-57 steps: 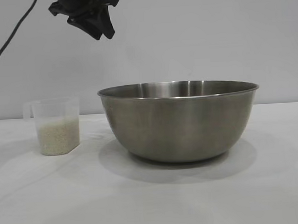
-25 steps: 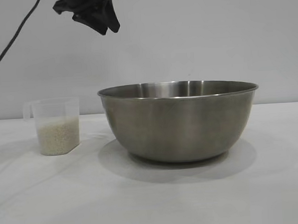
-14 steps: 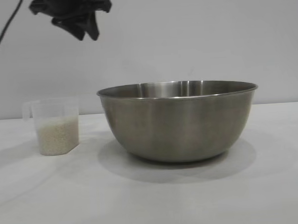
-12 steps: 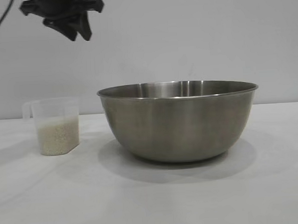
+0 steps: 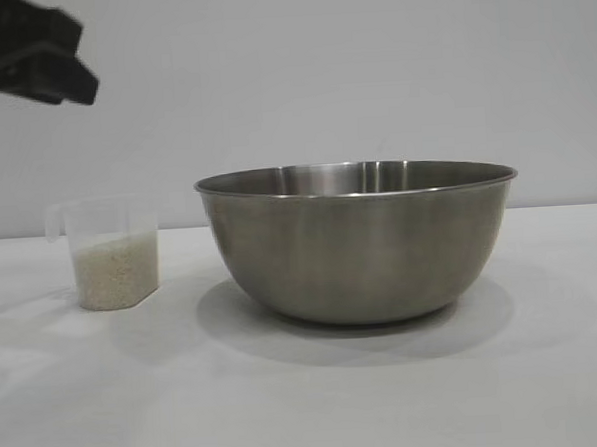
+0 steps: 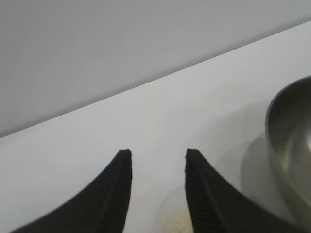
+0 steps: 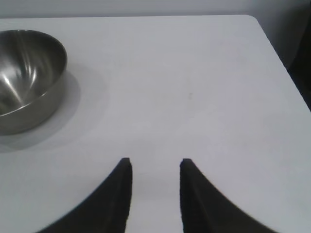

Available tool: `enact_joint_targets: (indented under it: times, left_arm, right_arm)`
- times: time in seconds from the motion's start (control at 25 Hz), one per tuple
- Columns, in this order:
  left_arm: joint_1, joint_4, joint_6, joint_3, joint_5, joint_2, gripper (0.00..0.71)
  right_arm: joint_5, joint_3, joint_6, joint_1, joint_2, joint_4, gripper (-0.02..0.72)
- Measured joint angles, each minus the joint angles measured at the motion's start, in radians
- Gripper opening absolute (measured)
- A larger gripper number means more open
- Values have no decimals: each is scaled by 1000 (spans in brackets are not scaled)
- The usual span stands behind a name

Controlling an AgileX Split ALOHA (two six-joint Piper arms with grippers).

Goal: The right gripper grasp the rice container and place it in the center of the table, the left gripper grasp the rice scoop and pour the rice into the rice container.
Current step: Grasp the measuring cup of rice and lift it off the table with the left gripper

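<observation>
Left pincer (image 6: 155, 158) shifted leftward above rice scoop (image 5: 108, 251); bowl (image 5: 359, 240) beside.

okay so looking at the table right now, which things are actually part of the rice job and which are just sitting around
Part of the job:
- rice container, standing mid-table
- rice scoop, beside it, untouched
- rice, in the scoop
- left gripper, open, high above the scoop
- right gripper, open, away from the container
- table

Just sitting around:
- nothing else in view
</observation>
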Motion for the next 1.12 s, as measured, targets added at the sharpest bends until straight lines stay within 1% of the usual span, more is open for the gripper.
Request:
enact_joint_targets:
  times: [0.04, 0.08, 0.12, 0.2, 0.44, 0.64, 0.92, 1.12]
  left_arm:
    - [0, -50, 26, 34, -65, 10, 207]
    - [0, -106, 39, 60, -104, 24, 207]
    - [1, -149, 43, 76, -129, 39, 207]
    - [2, -191, 43, 104, -162, 68, 207]
    - [3, -183, 45, 131, -229, 146, 207]
    - [3, -159, 47, 131, -238, 220, 207]
    - [3, -127, 47, 131, -288, 331, 207]
    - [3, -116, 47, 90, -288, 367, 207]
  right_arm:
    - [0, 0, 0, 0, 0, 0, 232]
    - [0, 0, 0, 0, 0, 0, 232]
    - [0, 0, 0, 0, 0, 0, 232]
    - [0, 0, 0, 0, 0, 0, 232]
    - [0, 0, 0, 0, 0, 0, 232]
    - [0, 0, 0, 0, 0, 0, 232]
    - [0, 0, 0, 0, 0, 0, 232]
    - [0, 0, 0, 0, 0, 0, 232]
